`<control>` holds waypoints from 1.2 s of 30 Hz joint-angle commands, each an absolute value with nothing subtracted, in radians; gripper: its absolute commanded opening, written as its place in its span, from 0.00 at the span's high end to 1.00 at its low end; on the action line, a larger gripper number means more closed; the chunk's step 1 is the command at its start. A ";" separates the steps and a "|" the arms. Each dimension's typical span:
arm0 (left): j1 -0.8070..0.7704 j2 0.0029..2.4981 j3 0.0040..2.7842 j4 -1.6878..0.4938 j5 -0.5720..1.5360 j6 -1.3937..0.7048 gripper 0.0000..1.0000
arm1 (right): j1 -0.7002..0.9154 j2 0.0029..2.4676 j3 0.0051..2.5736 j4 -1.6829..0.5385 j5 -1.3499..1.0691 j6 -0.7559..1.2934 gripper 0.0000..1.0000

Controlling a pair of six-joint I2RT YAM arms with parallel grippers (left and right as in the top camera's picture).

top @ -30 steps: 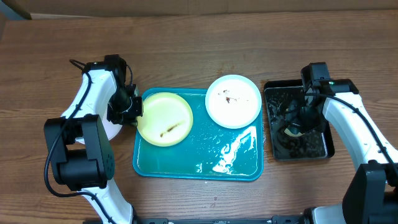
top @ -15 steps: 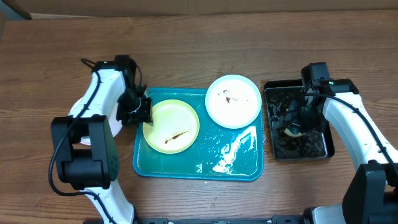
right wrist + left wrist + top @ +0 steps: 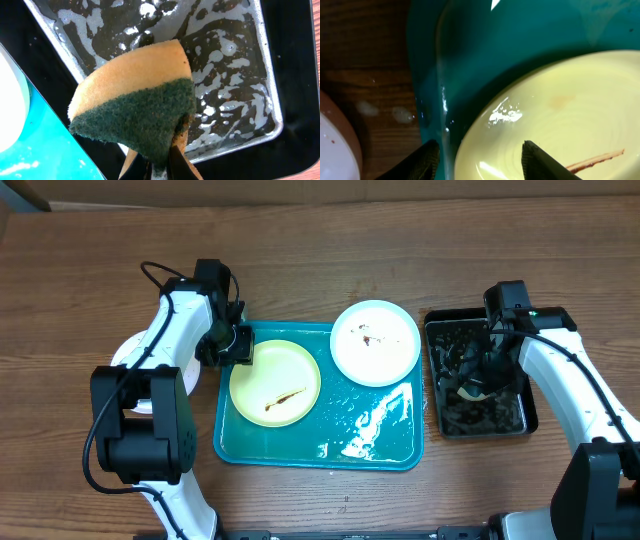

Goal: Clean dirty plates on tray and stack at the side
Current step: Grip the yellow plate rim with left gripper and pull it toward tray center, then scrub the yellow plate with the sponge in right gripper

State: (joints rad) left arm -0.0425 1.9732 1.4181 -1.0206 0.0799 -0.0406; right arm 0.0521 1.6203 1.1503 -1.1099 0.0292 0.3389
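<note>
Overhead: your left gripper [image 3: 238, 345] sits at the yellow-green plate [image 3: 275, 382], which lies flat on the tray [image 3: 390, 450], prob. ready for scrubbing.
L wrist: jaws apart astride its rim, nothing pinched.
R wrist: right gripper [image 3: 162, 160] clenched on the sponge [image 3: 135, 105] over the black tub [image 3: 240, 75], likely loading suds.

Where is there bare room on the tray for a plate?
Only the wet front-right patch of the tray, bordered by the white plate behind and the yellow plate to its left. The left gripper crowds the back-left corner.

Brown wood-grain table [image 3: 300, 260] under even light, a pale tan strip [image 3: 350, 188] along its far edge
</note>
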 commanded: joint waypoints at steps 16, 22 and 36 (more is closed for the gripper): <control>-0.059 2.056 1.426 -1.017 0.081 -0.030 0.69 | 0.046 1.601 1.173 -1.110 0.024 0.333 0.96; -0.059 2.056 1.426 -1.087 0.081 -0.030 0.79 | 0.046 1.601 1.173 -1.109 0.024 0.333 0.96; -0.062 2.056 1.426 -1.194 0.189 -0.120 0.96 | 0.046 1.601 1.173 -1.088 -0.121 0.245 0.96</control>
State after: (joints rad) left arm -0.0528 2.0434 1.4181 -1.1778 0.1131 -0.0963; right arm 0.0521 1.6203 1.1503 -1.1007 -0.0090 0.3161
